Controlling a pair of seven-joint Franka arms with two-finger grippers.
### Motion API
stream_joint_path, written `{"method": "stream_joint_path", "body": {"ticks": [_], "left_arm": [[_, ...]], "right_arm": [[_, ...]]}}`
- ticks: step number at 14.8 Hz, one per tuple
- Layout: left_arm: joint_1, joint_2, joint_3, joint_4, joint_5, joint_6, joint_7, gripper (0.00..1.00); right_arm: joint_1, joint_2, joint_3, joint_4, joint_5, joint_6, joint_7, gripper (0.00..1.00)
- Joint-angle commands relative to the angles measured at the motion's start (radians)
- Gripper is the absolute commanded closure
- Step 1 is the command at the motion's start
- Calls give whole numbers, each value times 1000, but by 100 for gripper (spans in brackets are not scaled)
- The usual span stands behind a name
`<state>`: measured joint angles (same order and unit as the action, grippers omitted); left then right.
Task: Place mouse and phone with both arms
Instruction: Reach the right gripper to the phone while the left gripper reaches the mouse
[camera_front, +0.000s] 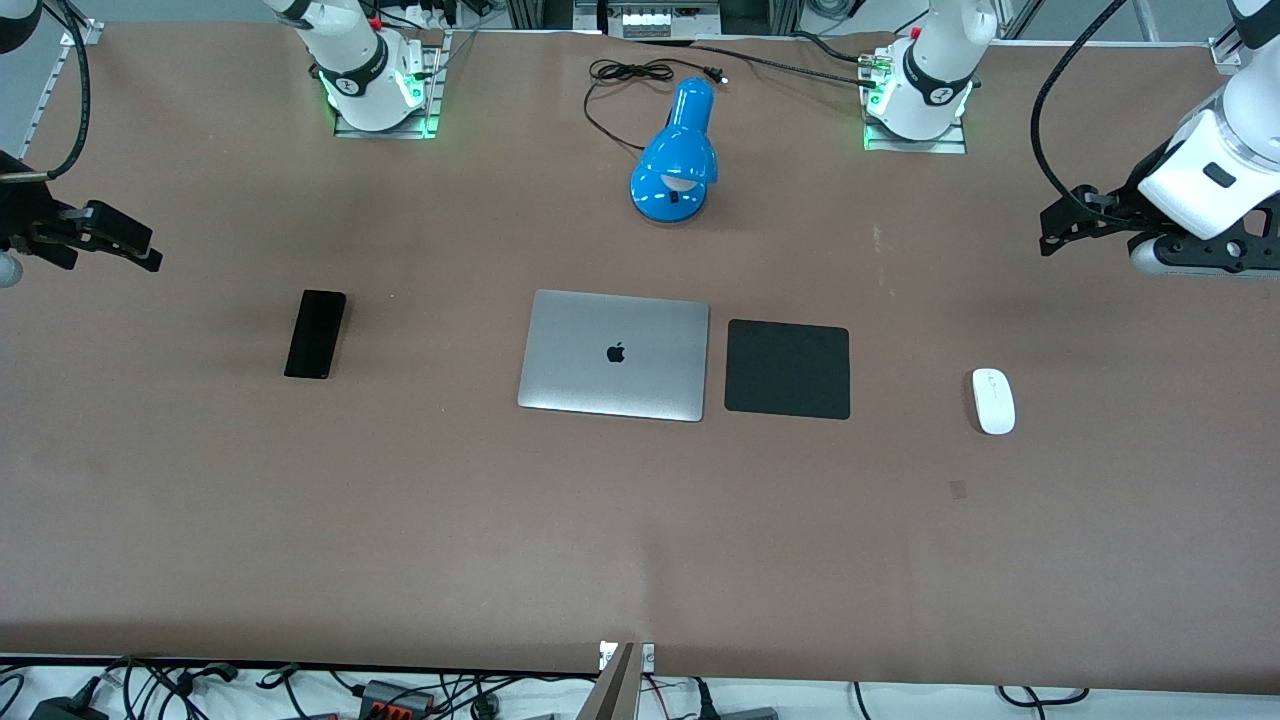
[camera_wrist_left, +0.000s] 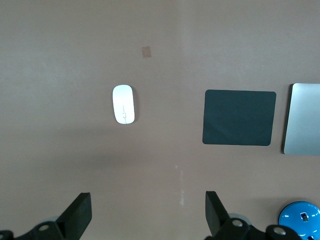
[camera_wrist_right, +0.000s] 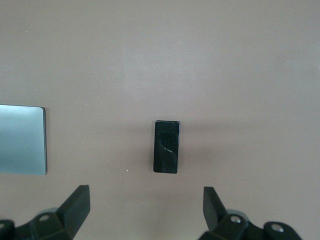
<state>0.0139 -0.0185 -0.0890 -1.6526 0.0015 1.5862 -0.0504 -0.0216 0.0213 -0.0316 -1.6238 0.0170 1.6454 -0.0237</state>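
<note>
Left gripper (camera_wrist_left: 147, 215) jaws wide, empty, right gripper (camera_wrist_right: 145, 207) likewise

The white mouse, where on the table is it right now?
The mouse lies flat on the table toward the left arm's end, beside the black mouse pad but apart from it. The open left gripper hangs above, not touching it.

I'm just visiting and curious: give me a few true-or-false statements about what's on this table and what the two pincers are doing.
1. The mouse sits on the mouse pad. False: it lies on the bare table, apart from the pad, toward the left arm's end.
2. The laptop is closed. True.
3. The right pincer grips the phone. False: it is open, empty, above the phone.
4. The left pincer is open above the table. True.
5. The blue lamp stands farther from the front camera than the laptop. True.
</note>
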Motion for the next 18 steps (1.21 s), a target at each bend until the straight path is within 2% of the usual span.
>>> {"method": "stream_joint_path", "body": {"ticks": [1,6,13,16,18], "left_arm": [[3,15,-3,31,21,-23,23,0],[5,15,-1,31,23,-23,18,0],[0,25,-3,31,23,-25,17,0],[9,37,8,34,11,-69,20,0],[9,109,12,48,18,-63,12,0]], "right_arm": [[3,-24,-2,-21,-14,4,-12,0],[5,-14,-2,-21,-14,5,-12,0],[3,64,-2,-22,-15,45,-15,0],[5,124,-4,-22,-41,69,1,0],[6,152,-2,-30,-46,109,2,0]]}}
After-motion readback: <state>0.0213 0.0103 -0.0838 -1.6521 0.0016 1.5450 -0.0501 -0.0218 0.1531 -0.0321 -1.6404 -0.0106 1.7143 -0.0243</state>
